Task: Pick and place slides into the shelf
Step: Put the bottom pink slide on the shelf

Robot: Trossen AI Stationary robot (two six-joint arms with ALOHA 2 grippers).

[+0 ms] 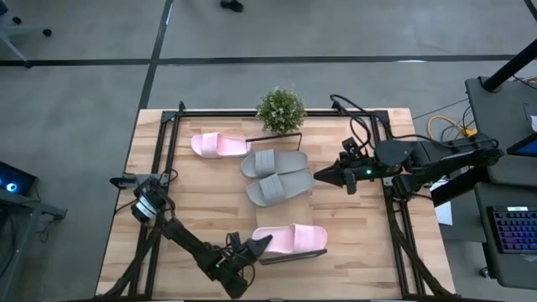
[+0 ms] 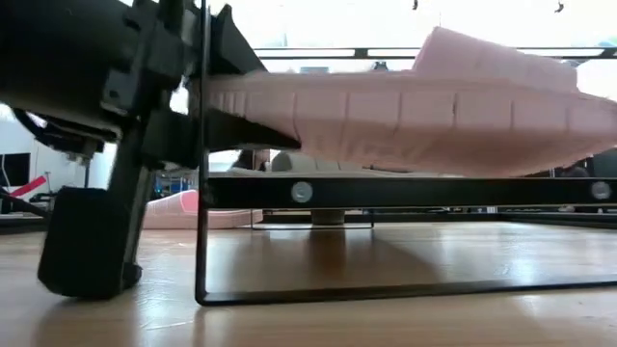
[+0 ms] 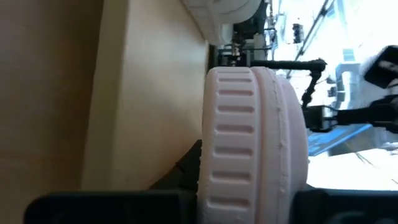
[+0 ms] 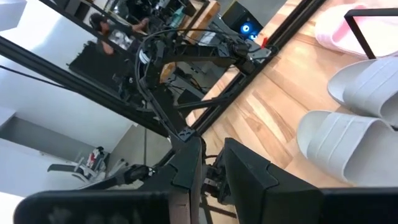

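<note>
My left gripper [image 1: 262, 244] is shut on a pale pink slide [image 1: 292, 239] over the near end of the shelf [image 1: 285, 214]. The shelf is a narrow light board with black wire rims. Two grey slides [image 1: 275, 161] [image 1: 278, 188] lie sole-down side by side on the shelf's far half. The second pink slide [image 1: 220, 144] lies on the tabletop left of the shelf. My right gripper [image 1: 319, 177] is shut and hovers just right of the grey slides, touching nothing. My left gripper pinches the pink slide's heel end [image 3: 252, 155], one finger [image 2: 241, 130] under the sole and one on top. The fingers come level from the table's left, along the slide. The slide is level over the shelf's black frame [image 2: 405, 193]; whether it rests there I cannot tell.
A small potted plant [image 1: 280, 111] stands at the shelf's far end. A black frame [image 1: 168, 159] runs along the tabletop's left, right and far sides. Bare wood lies left of the shelf, and also between the shelf and the right rail.
</note>
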